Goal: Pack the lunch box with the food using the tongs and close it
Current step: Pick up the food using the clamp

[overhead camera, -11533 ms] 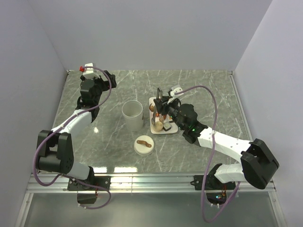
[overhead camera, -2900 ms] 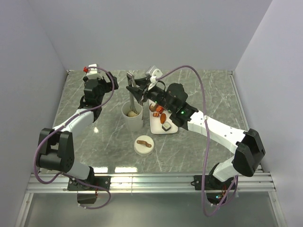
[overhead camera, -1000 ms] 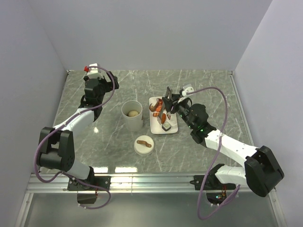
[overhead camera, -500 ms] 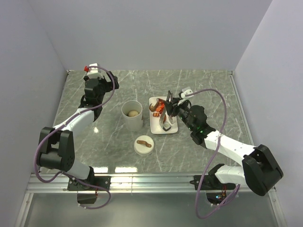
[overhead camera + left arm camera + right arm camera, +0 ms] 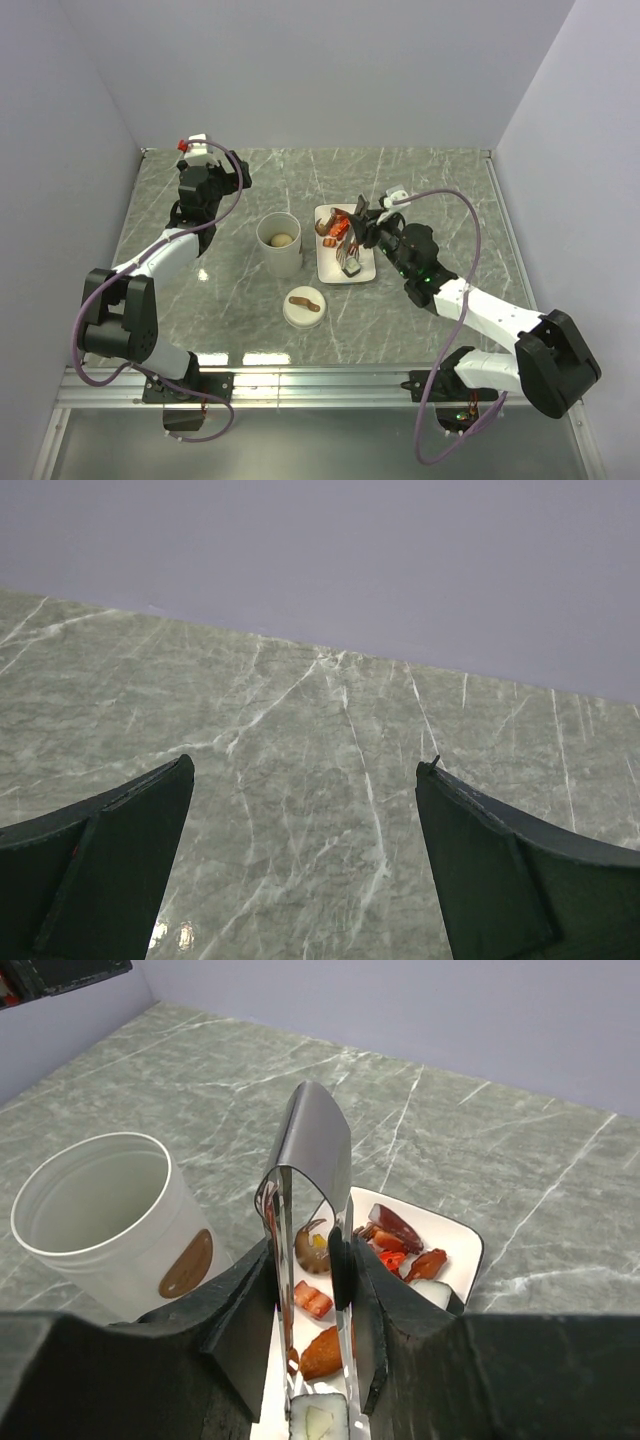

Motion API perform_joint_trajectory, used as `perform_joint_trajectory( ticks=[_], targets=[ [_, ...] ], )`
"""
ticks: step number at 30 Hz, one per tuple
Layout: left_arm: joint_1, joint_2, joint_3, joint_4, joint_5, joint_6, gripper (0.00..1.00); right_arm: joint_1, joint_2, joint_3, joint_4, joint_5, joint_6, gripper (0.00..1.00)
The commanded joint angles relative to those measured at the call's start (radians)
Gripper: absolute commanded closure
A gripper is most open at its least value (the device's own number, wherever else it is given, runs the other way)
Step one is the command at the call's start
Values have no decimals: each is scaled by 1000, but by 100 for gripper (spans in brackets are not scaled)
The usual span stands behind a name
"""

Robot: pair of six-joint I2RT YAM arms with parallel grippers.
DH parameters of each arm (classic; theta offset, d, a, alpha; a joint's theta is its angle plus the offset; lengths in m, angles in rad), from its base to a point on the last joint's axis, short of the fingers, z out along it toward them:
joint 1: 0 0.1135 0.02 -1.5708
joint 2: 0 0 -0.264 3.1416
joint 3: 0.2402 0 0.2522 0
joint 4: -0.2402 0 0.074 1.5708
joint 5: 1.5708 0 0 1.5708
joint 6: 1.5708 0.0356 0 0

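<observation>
Our right pincer (image 5: 310, 1295) clamps the tongs (image 5: 312, 1150) over the plate (image 5: 465, 1240); the left pincer (image 5: 305, 770) gapes above the table (image 5: 300, 700).
Only from above do we see one ball (image 5: 282, 239) inside the lunch box (image 5: 280, 255), and one lid (image 5: 303, 307) beside it.

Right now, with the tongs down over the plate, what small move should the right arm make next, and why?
Probably squeeze tighter, then lift. The right gripper holds the tongs upright, their tips seem to straddle a white-and-black piece on the plate, and the lunch box stands open beside it.
</observation>
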Motion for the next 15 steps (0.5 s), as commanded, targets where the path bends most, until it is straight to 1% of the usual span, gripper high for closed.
perform_joint_trajectory(
  ticks=[1,8,9,15],
  targets=[
    [-7,-2,39,21,17,2,1,-6,-35,61,5,11,-21,69],
    [-7,0,42,20,8,5,1,-6,-30,187,-12,-33,-49,69],
    [-7,0,40,18,6,5,1,-5,-21,201,-12,-36,-76,69],
    [-7,0,40,20,3,6,0,-5,40,320,-4,-105,-87,70]
  ],
)
